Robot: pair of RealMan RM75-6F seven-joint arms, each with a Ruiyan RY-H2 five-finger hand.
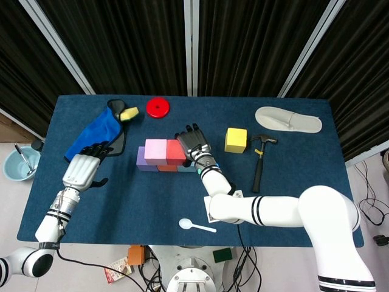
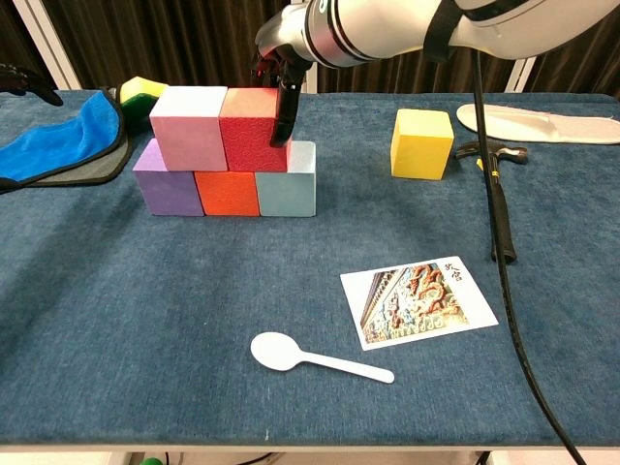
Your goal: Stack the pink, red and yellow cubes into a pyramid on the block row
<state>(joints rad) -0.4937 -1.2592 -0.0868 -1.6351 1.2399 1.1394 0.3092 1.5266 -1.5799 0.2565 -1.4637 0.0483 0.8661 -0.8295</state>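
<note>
Right hand (image 2: 281,92), fingers spread and holding nothing, rests against the red cube (image 2: 254,129) beside the pink cube (image 2: 188,127) on the block row (image 2: 228,192), yellow cube (image 2: 421,143) waiting well apart, and a careless pull-away could drag red off.

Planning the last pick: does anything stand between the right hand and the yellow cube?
Nothing visible does. The right hand sits by the red cube; the yellow cube stands alone further right, with bare table between. The hammer lies beyond it.
</note>
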